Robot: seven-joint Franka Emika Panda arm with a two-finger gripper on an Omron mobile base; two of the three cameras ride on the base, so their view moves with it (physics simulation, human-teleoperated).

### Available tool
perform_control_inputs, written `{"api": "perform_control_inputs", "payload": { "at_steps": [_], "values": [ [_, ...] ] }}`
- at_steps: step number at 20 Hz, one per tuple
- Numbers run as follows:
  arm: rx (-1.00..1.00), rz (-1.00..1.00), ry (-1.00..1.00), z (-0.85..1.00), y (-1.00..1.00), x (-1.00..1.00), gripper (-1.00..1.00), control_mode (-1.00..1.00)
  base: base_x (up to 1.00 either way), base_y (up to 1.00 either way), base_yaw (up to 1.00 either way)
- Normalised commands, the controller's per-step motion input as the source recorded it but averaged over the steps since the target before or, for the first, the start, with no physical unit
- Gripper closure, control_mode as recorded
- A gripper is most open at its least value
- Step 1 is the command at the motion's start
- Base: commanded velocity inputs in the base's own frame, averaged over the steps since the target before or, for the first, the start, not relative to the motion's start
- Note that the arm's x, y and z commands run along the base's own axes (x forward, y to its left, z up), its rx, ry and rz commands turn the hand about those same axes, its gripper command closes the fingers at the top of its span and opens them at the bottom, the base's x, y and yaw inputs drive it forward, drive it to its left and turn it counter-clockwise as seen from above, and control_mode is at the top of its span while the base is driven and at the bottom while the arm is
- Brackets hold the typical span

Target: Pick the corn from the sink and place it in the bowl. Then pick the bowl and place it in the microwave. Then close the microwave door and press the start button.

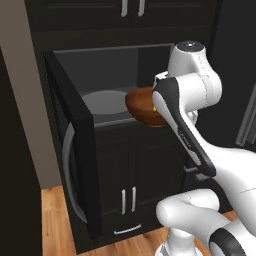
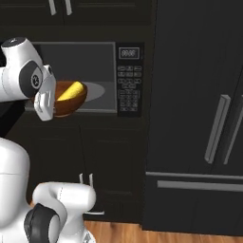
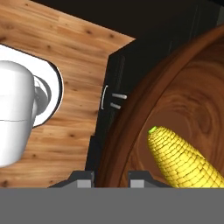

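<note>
The reddish-brown bowl hangs in the air at the front of the open microwave. The yellow corn lies inside it. My gripper is shut on the bowl's near rim, one finger inside and one outside. The microwave door stands swung out to the left, edge-on to me. A grey turntable plate lies on the microwave floor behind the bowl. The keypad panel with its small display is to the right of the cavity. The sink is out of view.
Dark cabinet doors with silver handles stand under the microwave. A tall dark fridge rises to the right. The open door juts out over the wooden floor on the left.
</note>
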Motion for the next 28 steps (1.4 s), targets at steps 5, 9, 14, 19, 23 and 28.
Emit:
{"api": "perform_control_inputs", "payload": {
  "at_steps": [5,9,14,19,23,28],
  "values": [
    [0.0,0.0,0.0,0.0,0.0,0.0,1.0,1.0,0.02,0.27,0.0],
    [0.0,0.0,0.0,0.0,0.0,0.0,1.0,1.0,0.0,0.0,0.0],
    [0.0,0.0,0.0,-0.06,0.0,-0.03,1.0,-1.0,-0.11,-0.01,0.0],
    [0.0,0.11,-0.08,-0.53,0.13,0.18,1.0,-1.0,0.0,0.0,0.0],
    [0.0,0.18,-0.2,-0.12,0.01,0.72,1.0,-1.0,0.0,0.0,0.0],
    [0.0,0.06,0.0,0.0,0.05,1.0,1.0,-1.0,0.0,0.0,0.0]
  ]
}}
